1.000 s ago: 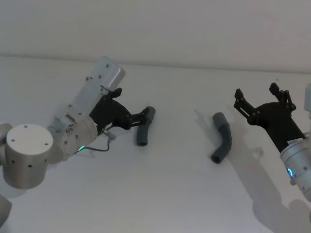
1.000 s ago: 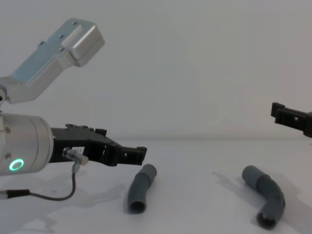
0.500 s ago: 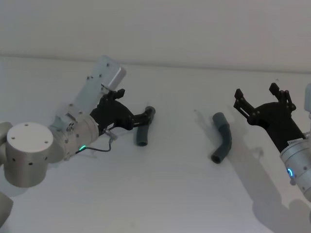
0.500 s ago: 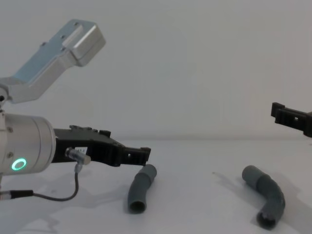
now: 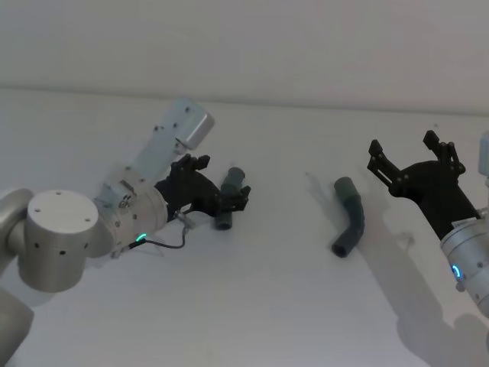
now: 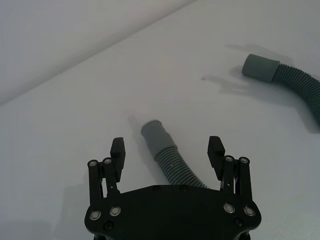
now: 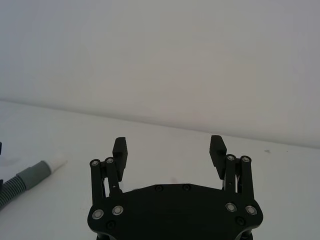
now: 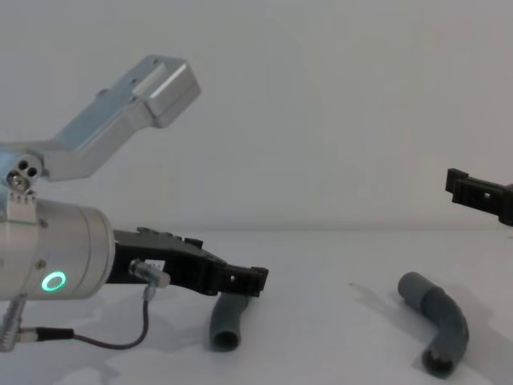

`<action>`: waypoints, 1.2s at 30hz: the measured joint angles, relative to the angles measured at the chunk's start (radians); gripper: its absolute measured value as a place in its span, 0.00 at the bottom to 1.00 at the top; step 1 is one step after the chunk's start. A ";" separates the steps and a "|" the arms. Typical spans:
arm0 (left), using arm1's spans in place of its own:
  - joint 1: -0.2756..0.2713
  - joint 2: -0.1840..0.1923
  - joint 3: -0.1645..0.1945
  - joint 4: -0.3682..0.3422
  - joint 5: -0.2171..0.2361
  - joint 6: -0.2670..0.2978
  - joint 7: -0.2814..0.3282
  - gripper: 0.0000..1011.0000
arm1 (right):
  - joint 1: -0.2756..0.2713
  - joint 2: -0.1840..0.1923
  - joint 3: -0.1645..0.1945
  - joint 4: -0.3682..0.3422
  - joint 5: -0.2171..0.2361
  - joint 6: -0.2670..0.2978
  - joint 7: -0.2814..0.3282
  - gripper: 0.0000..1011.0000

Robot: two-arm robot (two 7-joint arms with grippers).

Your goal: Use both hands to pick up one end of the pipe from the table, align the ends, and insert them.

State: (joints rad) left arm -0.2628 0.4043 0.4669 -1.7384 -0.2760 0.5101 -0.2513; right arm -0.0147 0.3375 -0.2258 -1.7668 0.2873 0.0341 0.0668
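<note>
Plain white table (image 5: 252,306) and a pale, bare wall (image 8: 321,120) framed the scene as we found the left gripper (image 6: 167,146) low over the table, jaws spread wide on either side of the left piece of the pipe (image 8: 226,322). That piece lay flat, its plain cuff (image 6: 152,134) poking out beyond the jaws. Well to the right, the right piece (image 5: 351,218) lay bent on the table, its white tip (image 7: 59,162) pointing toward the wall. The right gripper (image 7: 168,146) hung above and beside it, jaws likewise released and empty. In our judgement, a clean pick called for centring the ribbed body between the left jaws and closing just behind the cuff. That would leave the cuff free to take the white tip, with a grip firm enough to hold the soft hose without flattening it. We saw nothing else on the matte surface to snag either arm.
</note>
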 joint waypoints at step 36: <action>-0.012 -0.095 -0.009 0.057 -0.007 0.101 0.015 0.99 | 0.000 0.000 0.000 0.000 0.000 0.000 0.000 0.99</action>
State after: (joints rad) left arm -0.2749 0.3093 0.4578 -1.6816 -0.2835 0.6116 -0.2361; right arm -0.0146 0.3375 -0.2258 -1.7668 0.2874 0.0340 0.0668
